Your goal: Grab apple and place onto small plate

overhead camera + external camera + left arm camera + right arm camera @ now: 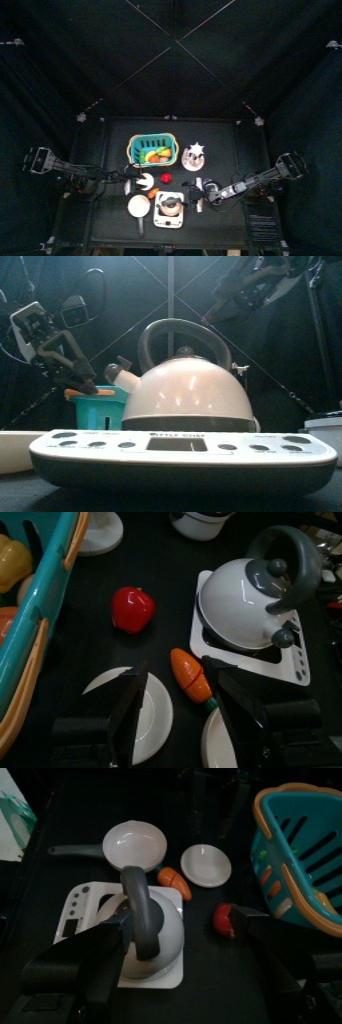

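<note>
The approach step is judged to be in hand; no grasp has been made. The tiny round bright-red apple is seen lying free on the black bench, beside the teal plastic basket and ahead of the left gripper. That gripper is seen spread wide and released, holding nothing, and is poised above the small round white plate, with a small orange carrot-shaped piece lying between its jaws. The white kettle on its cream base is noted just beside.

The right gripper is likewise seen parted and empty, above the kettle handle.

The next move is judged to call for an advance of the left gripper to straddle the apple, the carrot piece being avoided.
</note>
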### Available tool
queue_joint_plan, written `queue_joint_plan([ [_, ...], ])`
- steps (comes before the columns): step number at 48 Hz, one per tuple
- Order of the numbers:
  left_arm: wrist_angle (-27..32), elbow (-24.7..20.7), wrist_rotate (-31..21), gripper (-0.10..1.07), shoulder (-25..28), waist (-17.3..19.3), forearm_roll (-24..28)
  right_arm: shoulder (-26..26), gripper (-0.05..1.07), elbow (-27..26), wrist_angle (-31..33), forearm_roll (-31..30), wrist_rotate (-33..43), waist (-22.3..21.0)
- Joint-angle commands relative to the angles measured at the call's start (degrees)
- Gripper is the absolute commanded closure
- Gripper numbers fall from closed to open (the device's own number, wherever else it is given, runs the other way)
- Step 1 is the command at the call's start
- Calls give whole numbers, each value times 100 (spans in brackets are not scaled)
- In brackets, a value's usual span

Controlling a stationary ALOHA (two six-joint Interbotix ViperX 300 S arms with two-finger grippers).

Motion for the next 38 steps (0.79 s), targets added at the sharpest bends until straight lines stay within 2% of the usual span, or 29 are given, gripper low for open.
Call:
queue_joint_plan([
  [1,-18,-325,18,12,220,26,141,-237,-1,62,88,70,18,9],
  [9,79,-738,44,9,686,97,519,-343,-1,255,149,290,18,9],
  [20,272,-1187,62,1,1187,457,1046,-369,-1,457,220,492,9,-26],
  [29,272,-1635,62,1,1793,659,1459,-378,-1,580,229,580,18,-35],
  [38,272,-2004,62,1,2250,932,1635,-369,-1,686,229,721,18,-35],
])
